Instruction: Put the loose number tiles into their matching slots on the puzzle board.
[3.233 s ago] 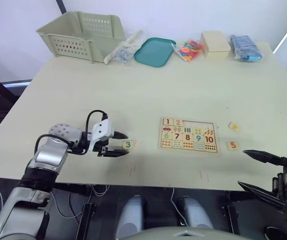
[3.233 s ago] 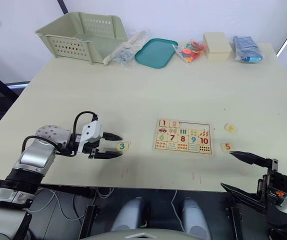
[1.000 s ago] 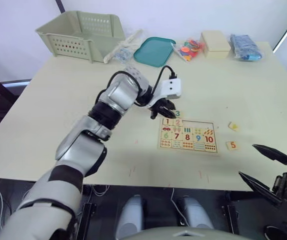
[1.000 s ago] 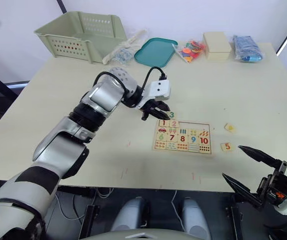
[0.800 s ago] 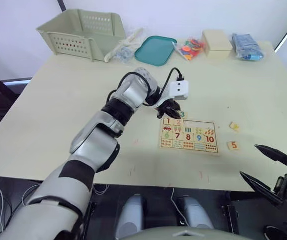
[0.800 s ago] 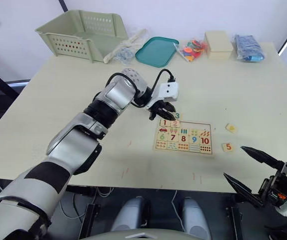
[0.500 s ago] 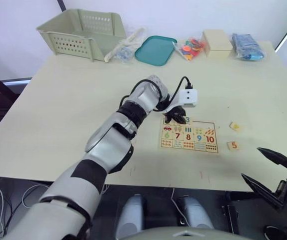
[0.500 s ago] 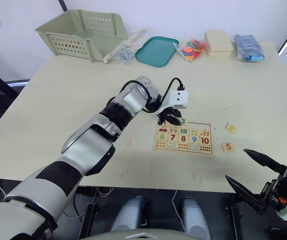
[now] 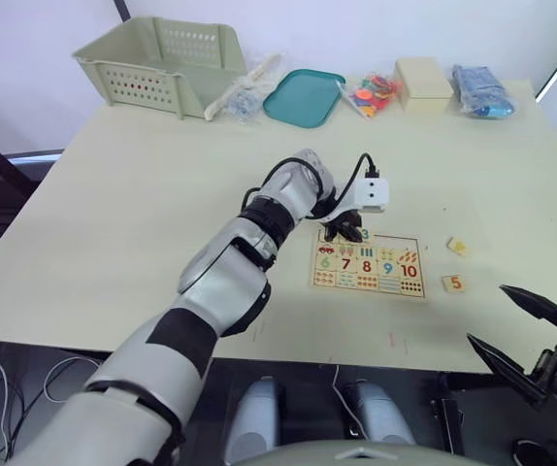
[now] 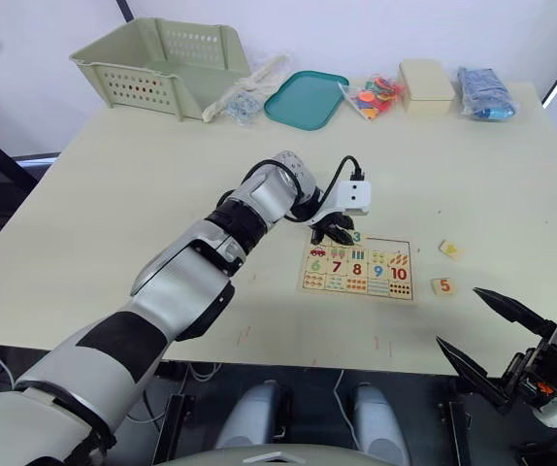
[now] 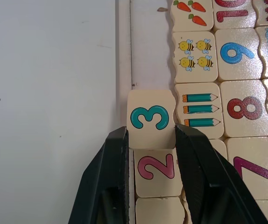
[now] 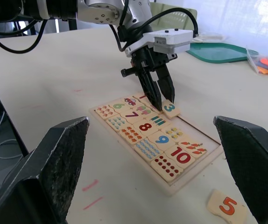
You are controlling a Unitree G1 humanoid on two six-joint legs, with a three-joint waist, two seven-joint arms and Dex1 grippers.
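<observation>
Left end effector was clenched on the 3 tile, holding it at the puzzle board top row, over the third slot, next to the seated 2 tile; tile looked tilted, not yet seated. Slots 4 and 5 beyond it were empty. Right of the board on the table: the 5 tile and another loose tile, digit unreadable. Right end effector hung released off the table's near edge. Judged: two placed, third in hand, two left.
</observation>
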